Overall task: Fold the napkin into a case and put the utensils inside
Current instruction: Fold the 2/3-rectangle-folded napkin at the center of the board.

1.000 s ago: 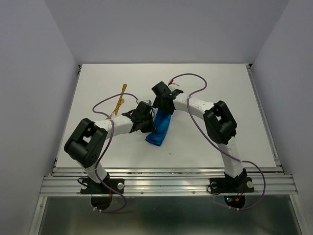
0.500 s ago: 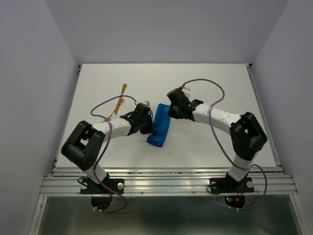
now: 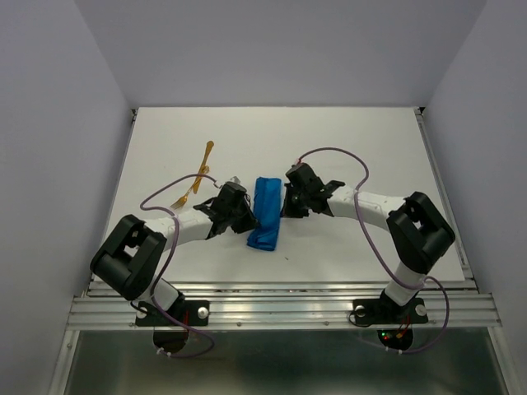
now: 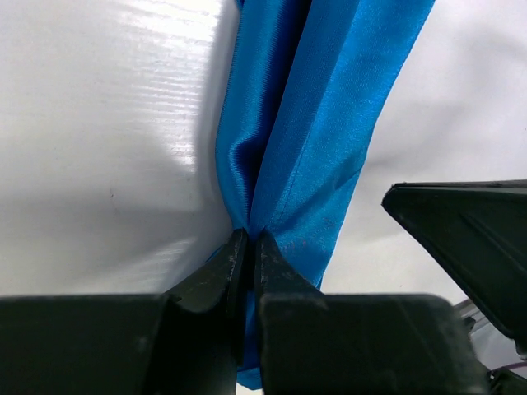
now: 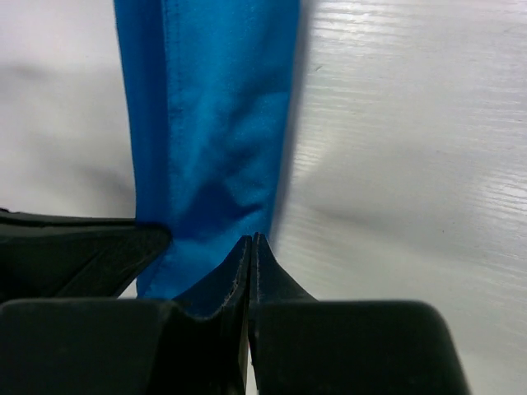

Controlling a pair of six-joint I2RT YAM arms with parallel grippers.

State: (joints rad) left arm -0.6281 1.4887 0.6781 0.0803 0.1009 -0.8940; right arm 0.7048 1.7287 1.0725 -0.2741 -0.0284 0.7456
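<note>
Starting at the left, I'm seeing the utensils [image 3: 198, 175] lying on the table [image 3: 370, 148], golden-orange, well apart from the cloth and within the left arm's reach at the moment. Nothing is touching them.

Moving in, I'm looking at the left gripper [image 4: 249, 245]. It is clenched, and its wrist view is showing the blue fabric drawn into a pinch right between the tips, so I'm reading that as a hold on the near left edge of the napkin [image 3: 266, 212].

The napkin itself is lying mid-table between the two arms, already folded down to a narrow blue strip running away from me, with a crease showing along its length. So I'm judging the folding to be mostly done. Whether there is a usable pocket, I cannot tell from here.

On to the right gripper [image 5: 250, 243]: it is closed tight, tips meeting just at the strip's near right edge. Whether any thread of cloth is caught in there, I cannot make out.

What I'm counting as left: finishing or settling the fold, then fetching the cutlery from the left and sliding it inside. None of that loading has begun.
</note>
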